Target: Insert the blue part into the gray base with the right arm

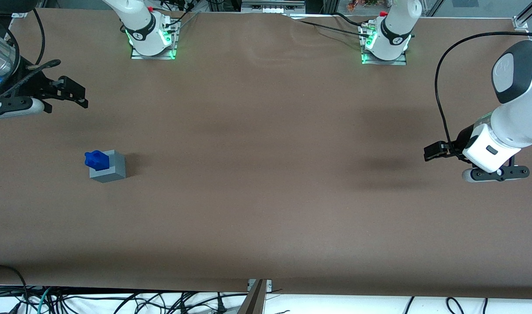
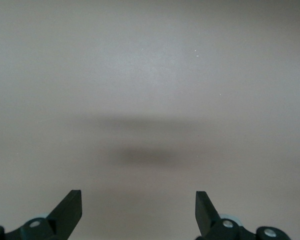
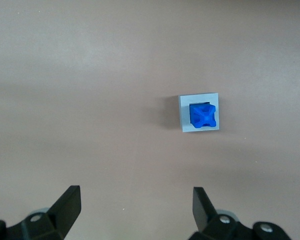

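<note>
Pincer (image 3: pixel 135 210) hangs wide open and empty, well above the blue part (image 3: pixel 203 115) seated in the gray base (image 3: pixel 182 114).

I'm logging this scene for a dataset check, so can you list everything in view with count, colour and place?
blue part: one, bright blue, sitting in the top of the gray base, knobs sticking up above it.
gray base: one, gray cube, on the table toward the working arm's end, nearer the front camera than the end effector.
table: one, brown surface, carrying the base and both arm mounts.
cables: several, black and white, below the table edge nearest the front camera.
right arm: one, white with dark parts, at the working arm's end of the table.
end effector: one, black, raised over bare table, apart from the base, fingers open, holding nothing.
</note>
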Action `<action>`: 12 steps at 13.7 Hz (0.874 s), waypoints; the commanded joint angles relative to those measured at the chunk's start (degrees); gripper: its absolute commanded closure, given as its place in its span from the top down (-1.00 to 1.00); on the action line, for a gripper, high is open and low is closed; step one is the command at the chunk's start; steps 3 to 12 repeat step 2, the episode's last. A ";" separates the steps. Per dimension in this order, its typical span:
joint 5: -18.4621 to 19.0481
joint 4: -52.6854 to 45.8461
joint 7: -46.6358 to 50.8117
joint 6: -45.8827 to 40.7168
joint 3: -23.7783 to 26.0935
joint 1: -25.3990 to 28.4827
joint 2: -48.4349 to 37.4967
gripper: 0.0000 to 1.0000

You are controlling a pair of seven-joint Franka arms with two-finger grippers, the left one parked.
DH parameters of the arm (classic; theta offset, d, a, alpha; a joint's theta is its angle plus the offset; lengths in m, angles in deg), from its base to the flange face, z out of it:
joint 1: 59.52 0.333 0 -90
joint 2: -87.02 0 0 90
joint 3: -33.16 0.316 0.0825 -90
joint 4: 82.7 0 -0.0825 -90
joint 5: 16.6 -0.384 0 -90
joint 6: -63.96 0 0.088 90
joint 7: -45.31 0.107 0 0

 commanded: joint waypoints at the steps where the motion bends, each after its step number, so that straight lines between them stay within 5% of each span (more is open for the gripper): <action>1: -0.07 -1.99 0.53 -1.69 0.28 -0.38 0.88 0.98; 12: -0.07 -1.99 0.53 -1.78 0.28 -0.29 0.88 0.98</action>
